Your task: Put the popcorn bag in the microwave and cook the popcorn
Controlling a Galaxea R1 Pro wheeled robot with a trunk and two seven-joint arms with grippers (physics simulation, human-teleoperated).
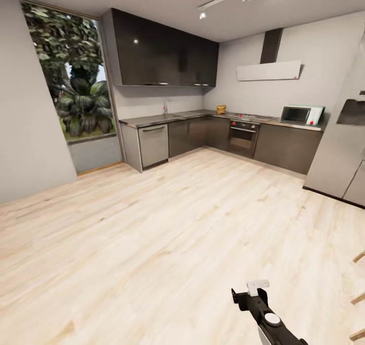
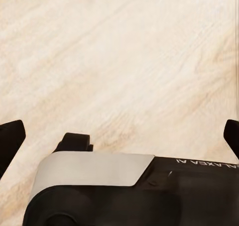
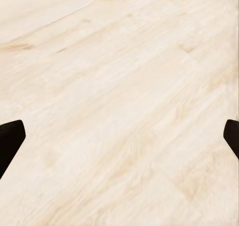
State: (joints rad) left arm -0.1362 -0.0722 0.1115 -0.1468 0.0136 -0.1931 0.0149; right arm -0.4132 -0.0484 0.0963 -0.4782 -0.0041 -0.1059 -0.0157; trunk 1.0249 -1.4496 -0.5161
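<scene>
across the pale wood floor (image 1: 152,223), we see the mint-blue boxy microwave (image 1: 301,115) on the grey glossy worktop (image 1: 203,115); popcorn bag too small to identify. both end effectors, left (image 2: 119,136) and right (image 3: 119,141), hang spread, empty for transit.

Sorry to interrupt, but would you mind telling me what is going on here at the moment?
The robot is out on the wood floor, facing the kitchen from a distance. Nothing is being handled: both wrist views show open fingers over bare boards. The microwave sits on the countertop at the far wall, door closed. A small tan object near the corner may be the popcorn bag.
</scene>
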